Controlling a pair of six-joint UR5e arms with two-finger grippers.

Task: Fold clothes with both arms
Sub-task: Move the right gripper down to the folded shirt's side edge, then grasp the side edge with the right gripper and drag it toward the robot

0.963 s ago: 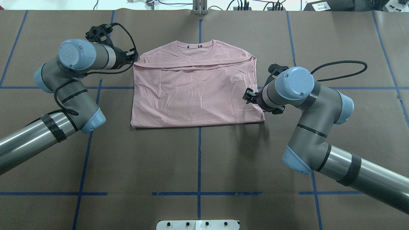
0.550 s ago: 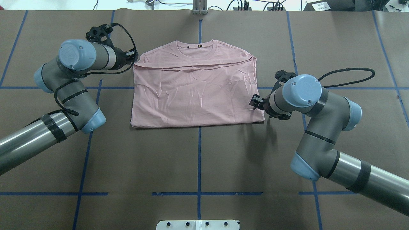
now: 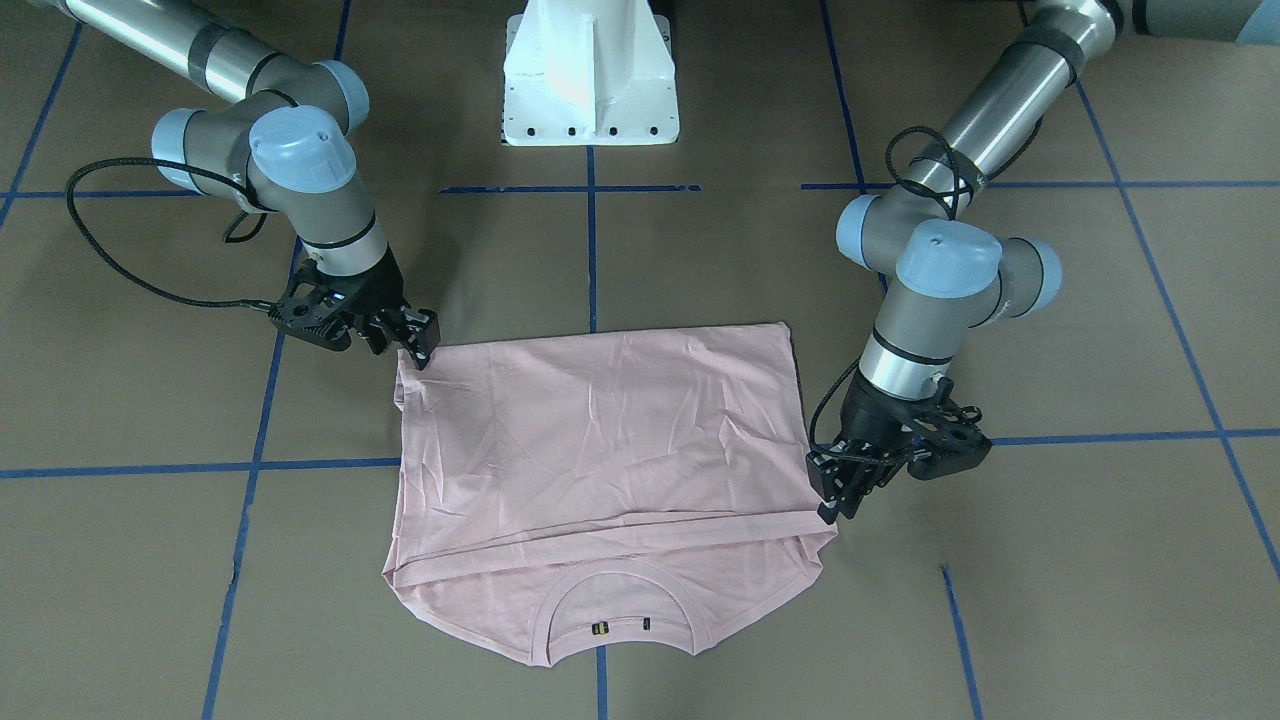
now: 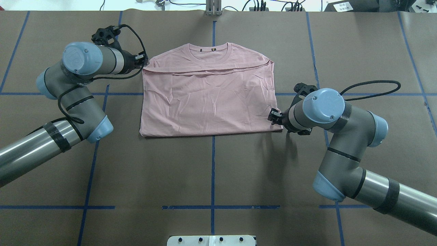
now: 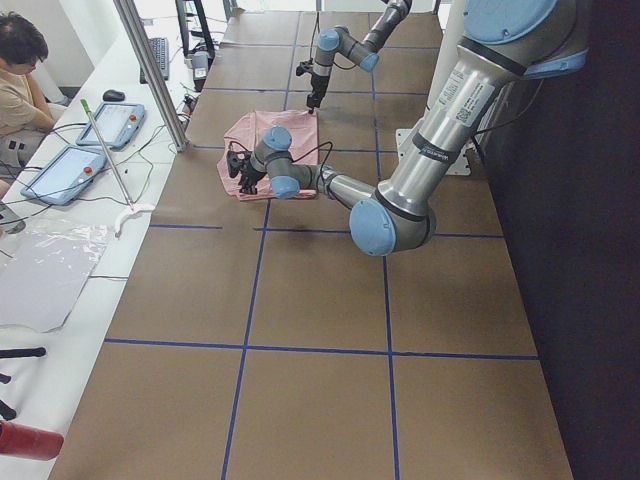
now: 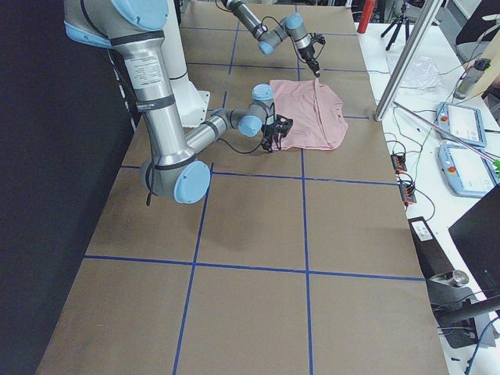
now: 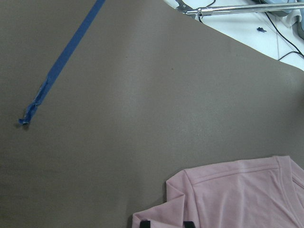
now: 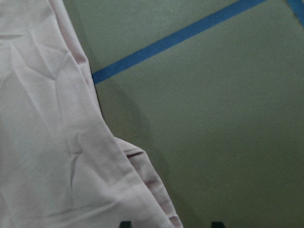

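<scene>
Right fingers [image 4: 273, 115] shifted to corner of wrinkled pink T-shirt [image 4: 208, 99], spread, left fingers [image 3: 829, 487] parted at folded sleeve edge.

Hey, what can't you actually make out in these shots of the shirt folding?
T-shirt underside: hidden against the table in every view.
Left gripper grip: fingertips cut off by the left wrist view's bottom edge; overhead, its wrist mostly covers it.
Right gripper contact with the cloth: fingertips cut off in the right wrist view.
</scene>
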